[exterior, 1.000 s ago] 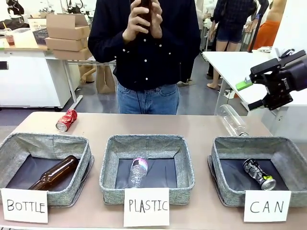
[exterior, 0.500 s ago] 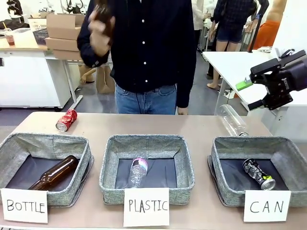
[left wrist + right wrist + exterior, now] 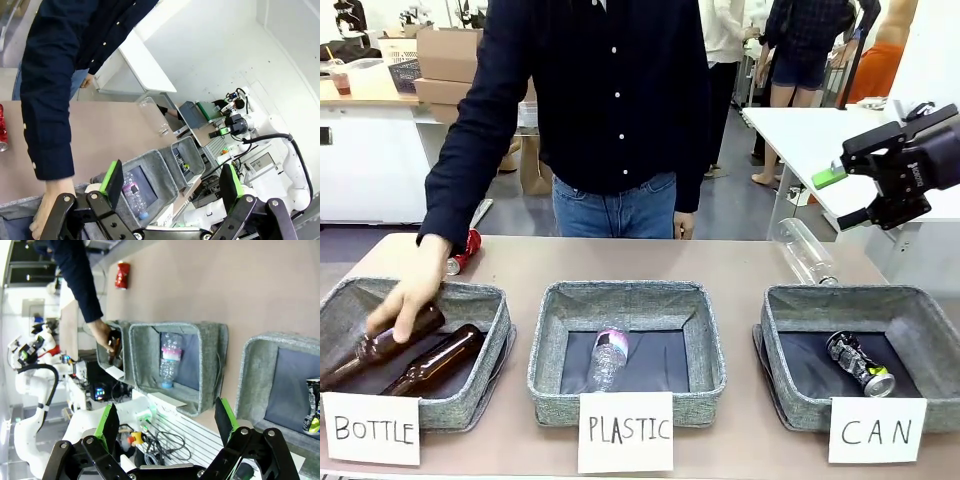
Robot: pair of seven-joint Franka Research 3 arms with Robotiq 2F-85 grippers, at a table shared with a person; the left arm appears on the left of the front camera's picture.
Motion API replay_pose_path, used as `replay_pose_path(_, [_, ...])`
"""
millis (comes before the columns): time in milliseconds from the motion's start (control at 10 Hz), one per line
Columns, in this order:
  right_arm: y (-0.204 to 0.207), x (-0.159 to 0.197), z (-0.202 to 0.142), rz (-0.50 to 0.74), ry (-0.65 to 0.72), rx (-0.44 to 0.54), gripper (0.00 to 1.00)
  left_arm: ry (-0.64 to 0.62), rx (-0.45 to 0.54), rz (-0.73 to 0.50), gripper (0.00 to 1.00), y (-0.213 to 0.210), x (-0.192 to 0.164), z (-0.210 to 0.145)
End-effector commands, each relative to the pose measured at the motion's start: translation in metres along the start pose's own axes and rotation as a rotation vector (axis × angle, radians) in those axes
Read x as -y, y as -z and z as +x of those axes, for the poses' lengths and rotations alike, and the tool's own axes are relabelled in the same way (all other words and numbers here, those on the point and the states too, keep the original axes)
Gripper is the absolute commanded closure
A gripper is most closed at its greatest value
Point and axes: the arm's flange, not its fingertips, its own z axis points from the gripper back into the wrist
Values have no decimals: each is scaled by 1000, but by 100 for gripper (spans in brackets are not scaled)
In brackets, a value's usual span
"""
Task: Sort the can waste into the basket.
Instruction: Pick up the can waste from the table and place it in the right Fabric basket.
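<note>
Over table (image 3: 740, 262) right edge, right pincer (image 3: 840, 198) spread wide; left pincer (image 3: 171, 182) spread; red can (image 3: 468, 247) near far edge.

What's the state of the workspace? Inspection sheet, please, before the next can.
Surface: tan table, no spills seen.
Job's things: black and silver can lies in the CAN basket; red can on the table behind the BOTTLE basket.
Clutter: clear plastic bottle on the table behind the CAN basket; person's hand holds a brown bottle in the BOTTLE basket.
End effectors: left end effector and right end effector open, empty.
Cables: black cables beside the robot base.
Surroundings: cardboard boxes, bystanders behind.
</note>
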Motion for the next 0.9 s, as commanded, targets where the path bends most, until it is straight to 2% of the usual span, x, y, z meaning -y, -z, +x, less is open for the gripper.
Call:
replay_pose_path(0, [-1,2,0,0,-29,-1,0,6,14,4,0,0,2,2])
replay_pose_path(600, [-1,2,0,0,-29,-1,0,0,1,2,0,-1,0,0])
replay_pose_path(700, [-1,2,0,0,-29,-1,0,60,-26,120,0,6,-5,7])
replay_pose_path(800, [-1,2,0,0,-29,-1,0,119,-124,320,0,20,-14,22])
